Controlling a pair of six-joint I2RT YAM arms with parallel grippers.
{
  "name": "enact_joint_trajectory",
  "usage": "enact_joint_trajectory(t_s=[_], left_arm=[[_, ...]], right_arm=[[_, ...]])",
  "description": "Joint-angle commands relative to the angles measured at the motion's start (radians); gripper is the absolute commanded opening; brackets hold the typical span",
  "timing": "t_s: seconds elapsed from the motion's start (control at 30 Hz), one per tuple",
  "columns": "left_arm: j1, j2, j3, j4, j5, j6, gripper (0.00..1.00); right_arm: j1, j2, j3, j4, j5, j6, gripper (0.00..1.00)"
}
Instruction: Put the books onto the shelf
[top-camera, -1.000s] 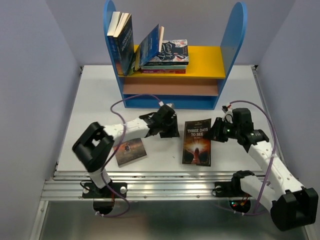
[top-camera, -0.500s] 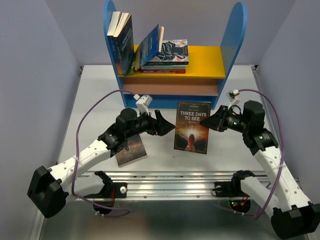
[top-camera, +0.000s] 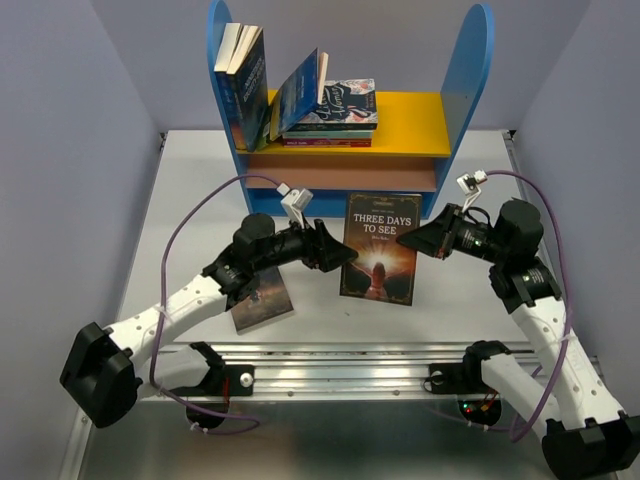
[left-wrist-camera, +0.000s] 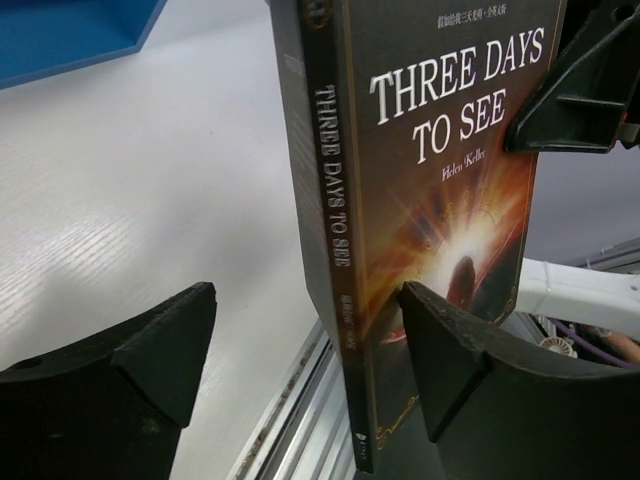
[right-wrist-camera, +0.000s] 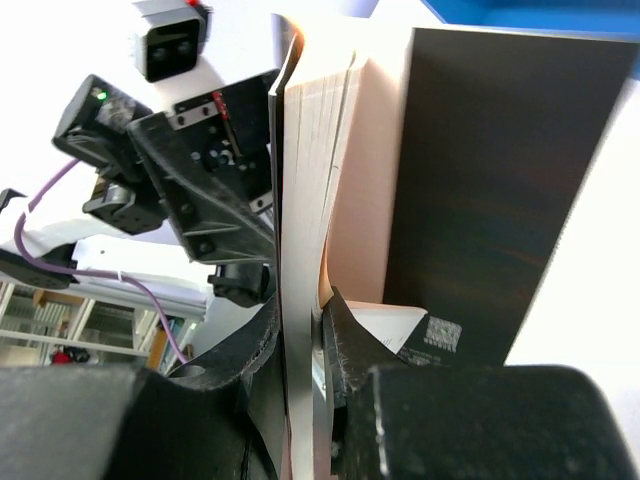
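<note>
The right pincer (top-camera: 422, 240) is clamped on the right edge of the Three Days to See book (top-camera: 379, 250), holding it upright, cover toward the arms, in front of the shelf (top-camera: 470, 90). Its lower edge is clear of the desk (top-camera: 190, 200). The left pincer (top-camera: 340, 255) stands wide open at the spine, its fingers (left-wrist-camera: 150, 350) on either side and not gripping. A second book (top-camera: 262, 302) lies flat on the desk, further left. Three books (top-camera: 250, 85) lean on the yellow upper board (top-camera: 410, 125) beside a flat stack (top-camera: 340, 105).
</note>
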Motion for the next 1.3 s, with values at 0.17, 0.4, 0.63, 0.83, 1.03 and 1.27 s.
enact_joint_trajectory(t_s=[0.17, 0.4, 0.63, 0.83, 1.03, 1.27], left_arm=[[0.002, 0.084, 0.078, 0.176, 0.157, -0.035, 0.59], [0.002, 0.107, 0.077, 0.294, 0.260, -0.084, 0.52], [0.002, 0.089, 0.083, 0.329, 0.274, -0.092, 0.11], [0.002, 0.031, 0.060, 0.319, 0.188, -0.055, 0.00], [0.002, -0.058, 0.116, 0.176, 0.070, 0.078, 0.00], [0.001, -0.080, 0.228, -0.059, -0.214, 0.244, 0.00]], right_arm=[[0.003, -0.023, -0.020, 0.105, -0.042, 0.007, 0.09], [0.003, -0.008, -0.031, 0.105, -0.025, -0.026, 0.09], [0.003, -0.002, -0.030, 0.105, -0.022, -0.039, 0.09], [0.003, -0.005, -0.013, 0.057, 0.030, -0.076, 0.41], [0.003, -0.020, 0.042, -0.102, 0.206, -0.183, 1.00], [0.003, -0.109, 0.065, -0.193, 0.598, -0.237, 1.00]])
